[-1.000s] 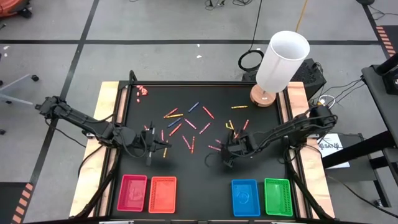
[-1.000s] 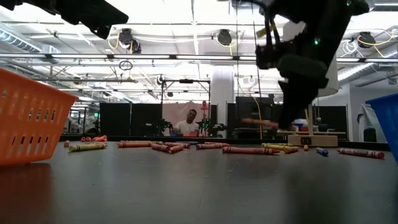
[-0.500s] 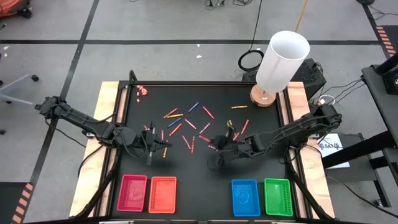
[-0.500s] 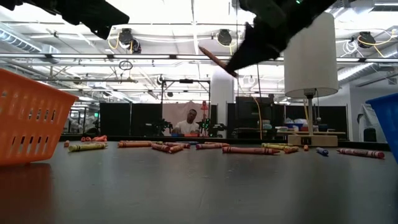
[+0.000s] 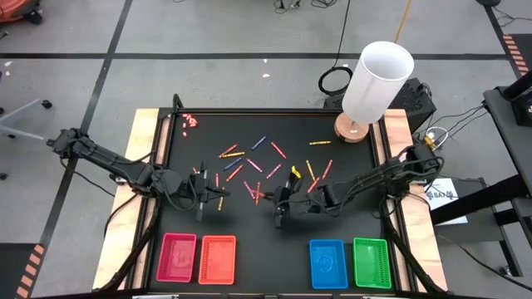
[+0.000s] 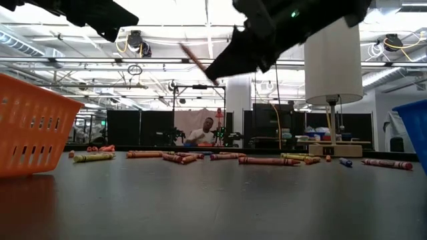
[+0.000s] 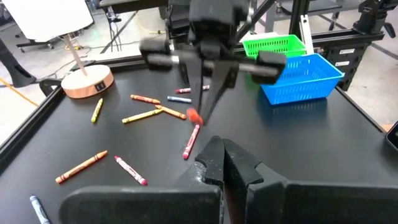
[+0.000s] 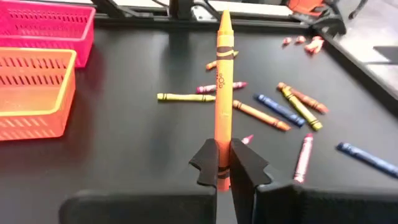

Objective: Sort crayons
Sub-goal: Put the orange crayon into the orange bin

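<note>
Black tabletop point(image 5: 349, 178), strewn crayons point(image 5: 249, 162): right gripper point(image 8: 222, 163) clenches a long orange wax crayon point(image 8: 222, 93), carried high, likely bound for the orange slatted tray point(image 5: 218, 258). Left gripper point(image 5: 199, 203) waits clenched and empty.

Orange crayon point(image 8: 222, 93) in right gripper point(image 8: 224, 163); others point(image 5: 249, 166) scattered

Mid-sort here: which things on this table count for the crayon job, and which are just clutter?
Part of the job:
- orange crayon held in the right claw
- loose crayons scattered on the black mat
- pink tray, orange tray, blue tray, green tray

Just lying about:
- white lamp on its wooden base
- small pink-red bits at the far corner
</note>
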Robot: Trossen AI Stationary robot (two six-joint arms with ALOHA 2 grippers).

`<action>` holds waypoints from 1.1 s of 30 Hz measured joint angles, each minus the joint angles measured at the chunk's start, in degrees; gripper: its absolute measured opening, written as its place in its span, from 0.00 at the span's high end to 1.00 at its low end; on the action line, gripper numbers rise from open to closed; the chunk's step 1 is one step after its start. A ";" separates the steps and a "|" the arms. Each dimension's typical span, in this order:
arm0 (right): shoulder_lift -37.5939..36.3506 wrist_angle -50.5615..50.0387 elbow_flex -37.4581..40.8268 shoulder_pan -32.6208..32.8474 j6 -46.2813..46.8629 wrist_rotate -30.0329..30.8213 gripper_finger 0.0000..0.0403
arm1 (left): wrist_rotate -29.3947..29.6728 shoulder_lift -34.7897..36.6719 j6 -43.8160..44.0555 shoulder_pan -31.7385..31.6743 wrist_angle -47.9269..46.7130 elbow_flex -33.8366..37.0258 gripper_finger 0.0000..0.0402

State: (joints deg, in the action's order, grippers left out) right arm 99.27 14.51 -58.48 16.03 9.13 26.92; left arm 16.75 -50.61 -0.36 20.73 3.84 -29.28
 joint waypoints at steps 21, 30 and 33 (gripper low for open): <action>10.06 23.76 2.89 -2.88 -3.27 -12.25 1.00 | 0.00 0.00 0.04 0.00 -0.24 0.00 1.00; 10.06 48.99 14.31 -3.41 -4.05 -13.75 1.00 | -0.01 0.00 0.04 0.00 -0.23 0.00 1.00; 10.04 50.88 15.84 -3.49 -4.29 -13.73 1.00 | -0.02 0.00 0.02 -0.02 -0.11 0.00 1.00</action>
State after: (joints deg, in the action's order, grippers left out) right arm 109.32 65.39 -42.64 12.53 4.84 13.19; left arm 16.73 -50.61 -0.34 20.71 3.72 -29.28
